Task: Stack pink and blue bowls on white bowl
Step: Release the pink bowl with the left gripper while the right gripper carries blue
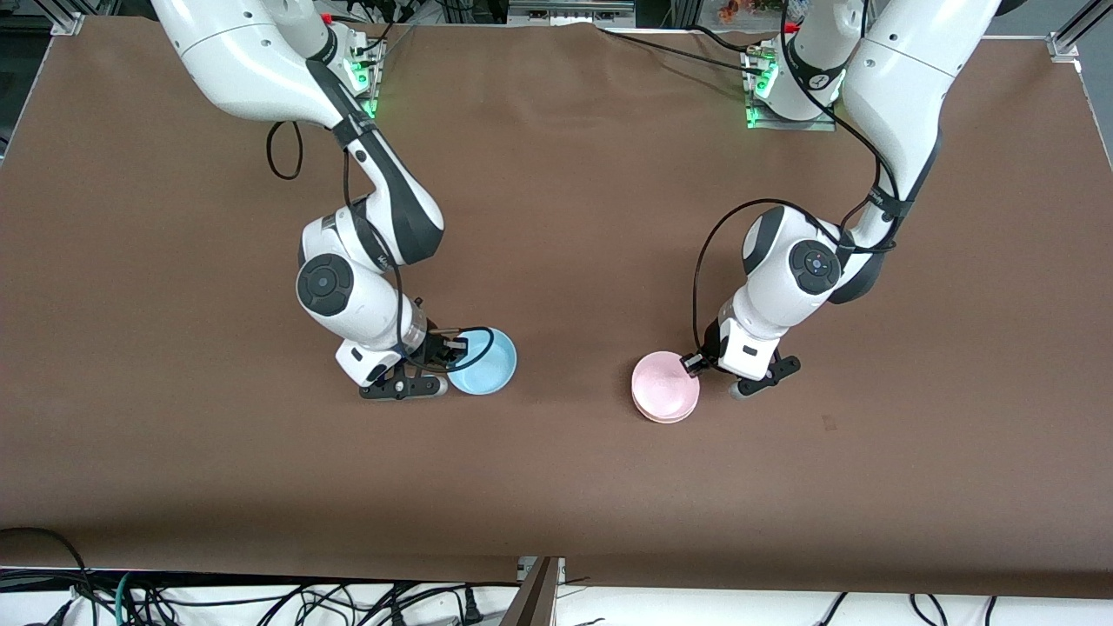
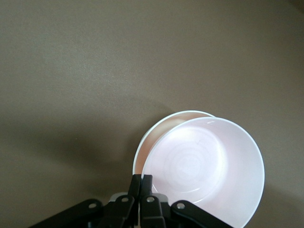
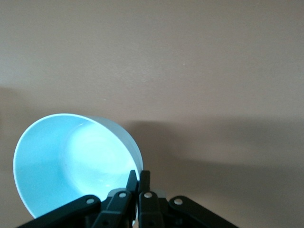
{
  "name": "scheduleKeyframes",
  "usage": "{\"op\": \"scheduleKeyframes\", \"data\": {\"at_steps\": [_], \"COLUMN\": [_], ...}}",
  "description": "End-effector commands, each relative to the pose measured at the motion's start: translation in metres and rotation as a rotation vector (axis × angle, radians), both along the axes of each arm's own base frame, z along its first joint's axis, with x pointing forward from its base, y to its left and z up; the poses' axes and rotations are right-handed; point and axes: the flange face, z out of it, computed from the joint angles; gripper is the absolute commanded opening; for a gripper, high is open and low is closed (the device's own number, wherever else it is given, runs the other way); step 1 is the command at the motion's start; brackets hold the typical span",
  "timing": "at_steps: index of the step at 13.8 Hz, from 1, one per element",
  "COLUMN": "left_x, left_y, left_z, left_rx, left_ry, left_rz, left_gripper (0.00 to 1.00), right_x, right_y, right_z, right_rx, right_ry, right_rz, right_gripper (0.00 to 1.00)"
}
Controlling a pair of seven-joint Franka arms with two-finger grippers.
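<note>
Brown cloth covers the table (image 1: 556,487) on which we find two Franka arms at work, each with a bowl in its grip; we see the right gripper (image 1: 454,348) clenched on the rim of the blue bowl (image 1: 485,362), at the rim's side toward the right arm's end of the table; in the right wrist view the fingers (image 3: 144,183) pinch the blue bowl's (image 3: 66,166) wall between them, and the bowl tips up on its side, its mouth turned away from the cloth; whether its base touches the table we cannot tell.

Toward the left arm's end, we see the left gripper (image 1: 693,364) clamped on the rim of the pink bowl (image 1: 665,385), which sits over the white bowl (image 1: 658,416); from the front only a thin pale edge of the white bowl shows under the pink one, on the side nearer to the front camera; in the left wrist view the fingers (image 2: 146,185) meet tight on the pink bowl's (image 2: 209,166) rim, and a crescent of the white bowl (image 2: 149,137) peeks out beside it, so that the pink bowl lies a little off centre and tilted within the white one.

We note the blue bowl and the other two bowls well apart, at about the same nearness to the front camera.
</note>
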Motion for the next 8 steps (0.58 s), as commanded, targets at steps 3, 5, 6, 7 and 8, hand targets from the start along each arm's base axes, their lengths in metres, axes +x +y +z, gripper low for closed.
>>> {"op": "scheduleKeyframes", "data": {"at_steps": [3, 5, 6, 7, 8], "left_x": [-0.001, 0.0, 0.001, 0.002, 0.002], "left_y": [-0.002, -0.001, -0.001, -0.001, 0.0], "left_z": [-0.006, -0.008, -0.006, -0.005, -0.003], "left_rx": [0.021, 0.022, 0.021, 0.021, 0.021], "left_ry": [-0.011, -0.01, -0.012, -0.015, -0.018], "left_rz": [-0.003, -0.002, 0.0, 0.0, 0.001], "left_gripper": [0.0, 0.0, 0.0, 0.06, 0.13], "right_x": [0.001, 0.002, 0.004, 0.003, 0.004], "right_y": [0.017, 0.022, 0.023, 0.03, 0.033], "right_z": [-0.001, 0.003, 0.005, 0.007, 0.009], "right_rx": [0.029, 0.039, 0.043, 0.047, 0.051], "right_ry": [0.014, 0.01, 0.008, 0.005, 0.003], "right_rz": [-0.057, -0.069, -0.083, -0.084, -0.092], "right_gripper": [0.0, 0.0, 0.0, 0.0, 0.0]}}
